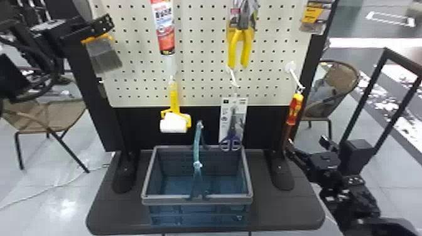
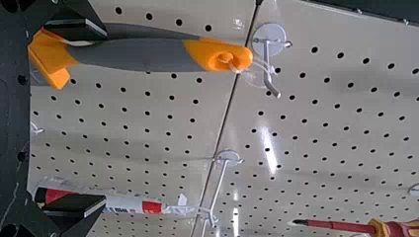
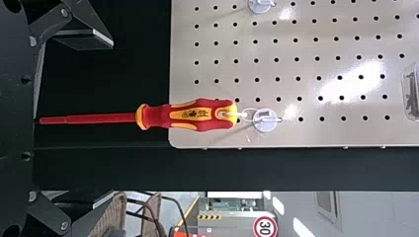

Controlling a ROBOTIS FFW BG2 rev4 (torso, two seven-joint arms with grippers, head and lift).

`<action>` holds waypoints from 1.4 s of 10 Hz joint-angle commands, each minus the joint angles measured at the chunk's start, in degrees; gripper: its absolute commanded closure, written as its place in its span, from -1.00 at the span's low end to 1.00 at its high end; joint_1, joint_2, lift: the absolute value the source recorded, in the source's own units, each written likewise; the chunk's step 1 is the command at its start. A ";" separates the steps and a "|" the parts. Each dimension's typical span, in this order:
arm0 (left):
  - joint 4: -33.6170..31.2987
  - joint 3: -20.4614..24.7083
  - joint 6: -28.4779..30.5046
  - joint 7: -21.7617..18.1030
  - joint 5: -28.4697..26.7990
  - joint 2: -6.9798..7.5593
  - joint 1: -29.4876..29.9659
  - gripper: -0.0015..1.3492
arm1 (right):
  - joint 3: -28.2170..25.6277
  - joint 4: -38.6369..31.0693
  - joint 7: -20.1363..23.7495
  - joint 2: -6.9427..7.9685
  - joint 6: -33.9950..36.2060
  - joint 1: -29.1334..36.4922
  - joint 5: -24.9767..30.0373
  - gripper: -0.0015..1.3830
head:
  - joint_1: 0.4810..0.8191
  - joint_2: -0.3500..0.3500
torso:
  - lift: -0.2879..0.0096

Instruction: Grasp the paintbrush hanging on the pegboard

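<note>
PEGBOARD, UPPER LEFT CORNER: My left gripper stands wide open about the paintbrush. The grey handle lies along one finger, with nothing clamped yet. The handle's loop seems, as far as I can tell, to sit on its hook on the pegboard. I judge it best to centre the handle, close firmly on the grey grip, then lift clear. My right gripper, open and empty, faces the screwdriver. The tube and scissors card carry printed labels.
</note>
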 commanded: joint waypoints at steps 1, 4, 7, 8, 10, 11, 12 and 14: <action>0.00 -0.70 -0.13 0.00 -0.33 0.09 -1.18 -0.80 | -0.03 0.05 0.00 0.00 0.00 0.00 0.08 -0.68 | -0.60 0.00 | 0.26; -0.09 -2.02 1.10 0.00 -2.09 0.27 -2.76 -0.75 | -0.03 0.14 0.00 0.00 0.00 0.00 -0.01 -0.68 | -0.60 0.00 | 0.26; -0.18 -1.84 1.19 0.70 -2.53 -0.35 -2.23 -0.18 | -0.03 0.23 0.18 -0.09 0.00 0.26 -0.28 -0.68 | -0.60 0.00 | 0.26; -0.09 -1.84 0.84 0.70 -2.00 -0.35 -2.05 0.43 | -0.03 0.32 0.18 -0.09 0.00 0.44 -0.45 -0.68 | -0.60 0.00 | 0.26; -0.26 -1.67 0.48 0.88 -1.65 -0.61 -1.88 0.76 | -0.12 0.58 0.18 -0.09 0.00 0.53 -0.80 -0.68 | -0.60 0.00 | 0.26; -0.35 -1.67 0.92 0.88 -1.47 -0.61 -1.88 0.77 | -0.12 0.67 0.18 -0.09 0.00 0.53 -0.80 -0.68 | -0.60 0.00 | 0.26; -0.44 -1.67 1.63 0.97 -1.65 -0.61 -1.88 0.80 | -0.12 1.02 0.18 -0.09 0.00 0.61 -1.33 -0.68 | -0.60 0.00 | 0.26; -0.53 -1.58 1.54 1.05 -1.56 -0.70 -1.61 0.80 | -0.12 1.11 0.18 -0.09 0.00 0.70 -1.33 -0.68 | -0.60 0.00 | 0.26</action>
